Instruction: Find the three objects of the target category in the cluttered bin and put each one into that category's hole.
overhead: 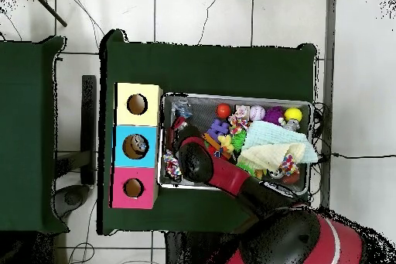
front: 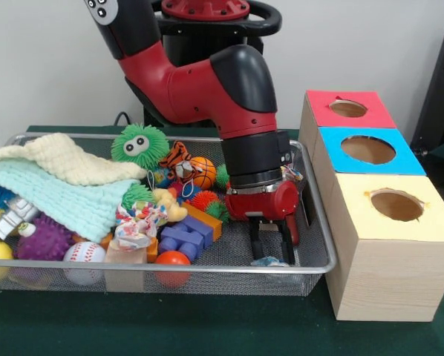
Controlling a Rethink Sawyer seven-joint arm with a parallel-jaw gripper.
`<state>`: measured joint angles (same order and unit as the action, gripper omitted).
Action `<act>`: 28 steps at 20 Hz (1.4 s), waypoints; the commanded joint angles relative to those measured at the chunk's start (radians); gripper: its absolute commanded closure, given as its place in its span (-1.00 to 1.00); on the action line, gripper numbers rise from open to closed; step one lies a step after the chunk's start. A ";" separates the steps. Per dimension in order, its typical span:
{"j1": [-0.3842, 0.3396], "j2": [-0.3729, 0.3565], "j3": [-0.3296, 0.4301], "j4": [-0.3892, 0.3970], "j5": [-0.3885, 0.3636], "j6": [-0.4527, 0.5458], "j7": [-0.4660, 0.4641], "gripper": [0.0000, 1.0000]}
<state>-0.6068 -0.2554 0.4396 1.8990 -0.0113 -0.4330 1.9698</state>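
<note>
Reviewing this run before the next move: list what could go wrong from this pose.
1. The gripper hangs open, low in the mesh bin above a small pale object; closing could catch the mesh.
2. The blankets cover part of the pile, so targets may stay hidden.
3. Lifting toward the boxes, the arm could clip the bin's rim.

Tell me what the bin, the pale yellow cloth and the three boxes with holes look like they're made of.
The bin looks like silvery wire mesh, see-through with a shiny rim. The pale yellow cloth seems soft knit or waffle-weave fabric, with a bumpy texture and limp folds. The three boxes appear to be light wood, or wood-grain board, since grain lines show on the sides; their matte red, blue and yellow tops could be paper or paint.
</note>
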 commanded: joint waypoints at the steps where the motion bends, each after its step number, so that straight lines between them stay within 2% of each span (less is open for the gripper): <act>1: -0.001 0.039 -0.029 -0.095 0.120 -0.101 0.282 -1.00; 11: -0.016 0.041 -0.026 -0.097 0.085 -0.080 0.269 -1.00; 22: -0.006 0.022 -0.042 -0.086 0.095 -0.082 0.265 -1.00; 26: -0.043 -0.012 0.010 -0.048 0.073 -0.083 0.297 -1.00; 28: -0.074 -0.013 0.058 -0.046 0.023 -0.109 0.309 -1.00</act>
<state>-0.6181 -0.2614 0.4441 1.9087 -0.0104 -0.4375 1.9834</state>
